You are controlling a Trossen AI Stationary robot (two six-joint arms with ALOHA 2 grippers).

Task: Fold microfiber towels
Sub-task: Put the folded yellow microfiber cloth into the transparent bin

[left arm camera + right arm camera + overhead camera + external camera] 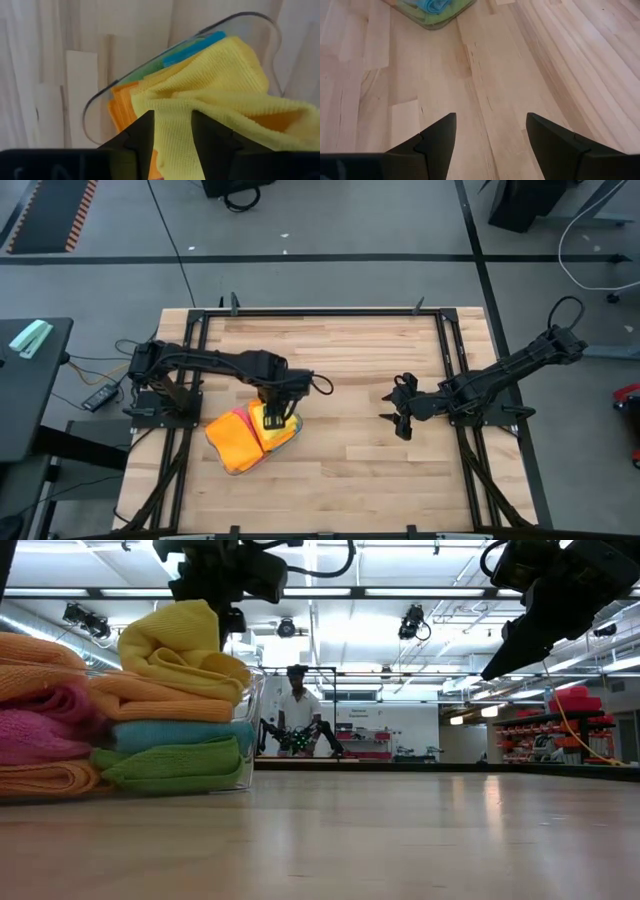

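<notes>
Bare wood tabletop (400,840) fills the foreground of the low view; behind it, on the left arm's side, the clear tray (252,700) holds a stack of microfiber towels (170,745), green and blue at the bottom, orange above, with the yellow towel (180,650) rumpled on top. More orange and pink cloths (40,720) sit piled beside it in the tray. Left gripper (172,132) is down on the yellow towel, fingers narrowed around a raised ridge of cloth; can't tell if the pinch has fully bitten. Right gripper (490,135) hangs wide apart over bare table, well clear of the pile, holding nothing. Towel looks light, limp, grippy rather than slick: it'll drape and drag its neighbours. Best hold: a corner or hem edge, not the bunched middle, so it peels off singly.
</notes>
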